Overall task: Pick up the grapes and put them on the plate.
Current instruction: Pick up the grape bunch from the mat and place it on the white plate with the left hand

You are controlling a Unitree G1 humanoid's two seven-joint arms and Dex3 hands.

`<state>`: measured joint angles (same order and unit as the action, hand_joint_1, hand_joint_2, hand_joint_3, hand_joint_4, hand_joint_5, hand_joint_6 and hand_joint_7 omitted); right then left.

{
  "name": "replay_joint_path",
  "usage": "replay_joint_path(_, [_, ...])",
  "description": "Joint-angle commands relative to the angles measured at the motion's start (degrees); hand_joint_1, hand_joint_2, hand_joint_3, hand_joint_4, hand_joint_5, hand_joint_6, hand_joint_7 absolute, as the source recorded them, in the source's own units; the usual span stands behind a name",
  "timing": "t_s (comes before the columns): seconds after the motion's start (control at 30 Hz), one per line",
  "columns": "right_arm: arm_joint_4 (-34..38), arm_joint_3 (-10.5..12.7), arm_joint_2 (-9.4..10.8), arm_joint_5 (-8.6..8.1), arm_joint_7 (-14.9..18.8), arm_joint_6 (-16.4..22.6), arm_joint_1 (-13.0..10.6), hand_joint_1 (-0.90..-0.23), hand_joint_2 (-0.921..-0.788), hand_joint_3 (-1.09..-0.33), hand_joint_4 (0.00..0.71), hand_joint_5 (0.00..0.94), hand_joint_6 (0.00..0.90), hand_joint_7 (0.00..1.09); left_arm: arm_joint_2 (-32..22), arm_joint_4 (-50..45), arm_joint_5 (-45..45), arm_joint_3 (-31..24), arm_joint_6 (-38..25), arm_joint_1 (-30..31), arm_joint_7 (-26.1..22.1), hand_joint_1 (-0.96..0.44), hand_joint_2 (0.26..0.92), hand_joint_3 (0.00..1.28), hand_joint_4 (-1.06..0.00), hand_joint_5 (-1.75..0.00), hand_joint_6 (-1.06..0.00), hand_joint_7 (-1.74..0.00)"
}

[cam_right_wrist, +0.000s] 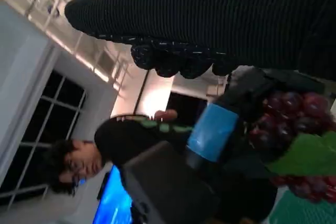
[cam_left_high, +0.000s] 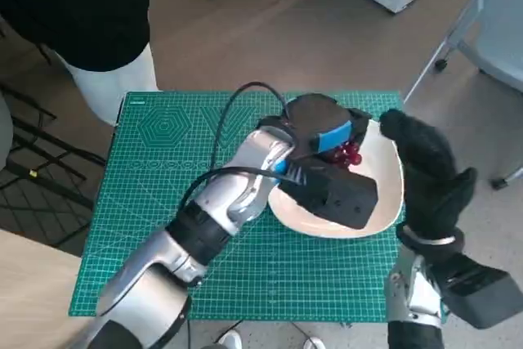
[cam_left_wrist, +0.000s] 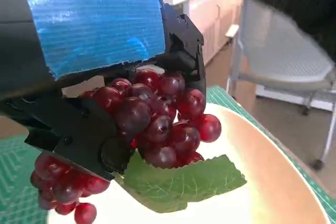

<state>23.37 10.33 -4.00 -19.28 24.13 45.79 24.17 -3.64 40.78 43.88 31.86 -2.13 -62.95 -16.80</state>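
One bunch: red grapes [cam_left_wrist: 157,124] with a single green leaf [cam_left_wrist: 184,182], hanging from my left hand [cam_left_high: 323,132] directly above the plate [cam_left_high: 391,194].
Left hand: my fingers [cam_left_wrist: 79,135] are closed around the upper part of the bunch, and the berries spill out below and beside them.
Right hand: my gloved right hand [cam_left_high: 429,165] stands raised just beside the plate's rim and holds nothing; whether its fingers are spread or curled, I cannot tell from these views.
Plate: one, white and shallow, sitting on the green cutting mat [cam_left_high: 163,202] that covers the bench.
Handling: I judge the bunch light and soft, its skins smooth and easy to bruise, with single berries likely to drop off if squeezed or shaken; the best hold is high up, near the stem, with gentle pressure rather than a hard clamp.
Progress: the grapes appear to hover over the plate and not yet rest on it, so lowering and letting go seem to remain.
Bystanders: one person [cam_right_wrist: 79,166] shows in the right wrist view, and someone in dark top and pale trousers [cam_left_high: 90,30] stands at the bench's far corner.
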Motion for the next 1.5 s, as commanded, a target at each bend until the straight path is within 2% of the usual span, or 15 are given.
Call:
replay_joint_path(0.03, [0.1,0.2,0.0,1.11,-1.2,-0.1,-1.6,-0.663,-0.921,-0.696,0.429,0.009,0.055,0.45,1.1,2.0,-0.6,0.2,0.5,-2.4,0.8,0.0,0.921,0.31,-0.38,-1.48,-0.38,-1.44])
replay_joint_path(0.2, [-0.4,0.2,0.0,1.72,-2.0,-0.1,-1.9,-0.667,-0.921,-0.695,0.43,0.009,0.06,0.45,2.0,3.9,-0.5,0.3,0.2,-3.0,0.7,0.0,0.921,0.28,-0.41,-1.44,-0.41,-1.42])
replay_joint_path(0.43, [-0.3,0.3,0.0,2.07,-2.5,-0.1,-1.9,-0.67,-0.921,-0.695,0.43,0.008,0.066,0.43,3.1,7.0,-0.4,0.5,-0.1,-4.1,0.7,0.0,0.921,0.22,-0.49,-1.51,-0.51,-1.16])
replay_joint_path(0.57, [-0.1,0.3,-0.1,2.17,-2.6,0.2,-1.8,-0.671,-0.921,-0.696,0.43,0.008,0.069,0.43,3.5,8.5,-0.7,0.5,0.0,-4.6,0.6,0.0,0.921,0.23,-0.48,-1.43,-0.49,-1.29])
replay_joint_path(0.73, [-0.1,0.2,-0.1,2.18,-2.7,0.1,-1.7,-0.672,-0.921,-0.697,0.431,0.007,0.072,0.42,3.7,9.5,-2.1,-0.2,0.6,-4.4,-0.2,0.0,0.921,0.26,-0.44,-1.43,-0.44,-1.38])
replay_joint_path(0.8, [-0.1,0.1,-0.1,2.08,-2.6,0.0,-1.7,-0.672,-0.921,-0.697,0.431,0.007,0.073,0.42,3.8,10.2,-3.2,-0.6,1.1,-4.2,-1.0,0.08,0.91,0.3,-0.42,-1.46,-0.39,-1.18])
replay_joint_path(0.87, [0.0,0.1,-0.1,2.02,-2.6,0.0,-1.6,-0.672,-0.921,-0.696,0.431,0.007,0.075,0.42,4.0,11.5,-4.4,-1.0,1.5,-4.3,-1.8,0.21,0.883,0.37,-0.41,-1.51,-0.35,-0.74])
replay_joint_path(0.9, [0.1,0.1,0.0,2.01,-2.6,-0.1,-1.6,-0.672,-0.921,-0.696,0.432,0.007,0.075,0.41,4.2,12.4,-5.1,-1.3,1.8,-4.4,-2.3,0.22,0.87,0.39,-0.39,-1.47,-0.34,-0.56])
replay_joint_path(0.93, [0.1,0.1,0.0,2.02,-2.6,-0.1,-1.6,-0.672,-0.921,-0.696,0.432,0.007,0.076,0.41,4.3,13.4,-5.7,-1.4,2.1,-4.5,-2.7,0.19,0.862,0.37,-0.34,-1.31,-0.32,-0.39])
replay_joint_path(0.97, [0.1,0.1,0.0,2.05,-2.6,-0.1,-1.6,-0.672,-0.921,-0.696,0.432,0.007,0.077,0.41,4.5,14.5,-6.2,-1.6,2.4,-4.6,-3.0,0.12,0.863,0.32,-0.28,-1.06,-0.29,-0.27])
replay_joint_path(1.03, [0.2,0.0,0.0,2.05,-2.6,-0.2,-1.6,-0.672,-0.921,-0.696,0.432,0.007,0.079,0.41,4.6,16.3,-6.9,-1.7,3.0,-4.9,-3.3,-0.09,0.875,0.19,-0.15,-0.51,-0.24,-0.12])
replay_joint_path(1.1, [0.4,0.0,0.1,1.99,-2.6,-0.3,-1.5,-0.672,-0.921,-0.696,0.432,0.006,0.08,0.41,4.6,17.8,-7.2,-1.6,3.3,-5.1,-3.3,-0.24,0.887,0.1,-0.07,-0.23,-0.21,-0.06])
replay_joint_path(1.17, [0.5,-0.1,0.1,1.92,-2.5,-0.4,-1.4,-0.672,-0.921,-0.696,0.432,0.006,0.081,0.4,4.6,19.2,-7.2,-1.4,3.7,-5.3,-3.0,-0.34,0.894,0.06,-0.04,-0.11,-0.19,-0.03])
replay_joint_path(1.27, [0.6,-0.1,0.1,1.9,-2.5,-0.5,-1.3,-0.671,-0.921,-0.697,0.431,0.005,0.082,0.4,4.7,20.8,-7.2,-1.3,4.3,-5.4,-2.4,-0.44,0.9,0.04,-0.01,-0.04,-0.17,-0.01])
replay_joint_path(1.5, [0.6,-0.3,0.1,1.82,-2.6,-0.8,-1.2,-0.671,-0.921,-0.699,0.431,0.004,0.084,0.39,4.3,23.5,-6.5,-0.7,7.0,-5.0,0.7,-0.46,0.903,0.02,0.0,0.0,-0.13,0.0])
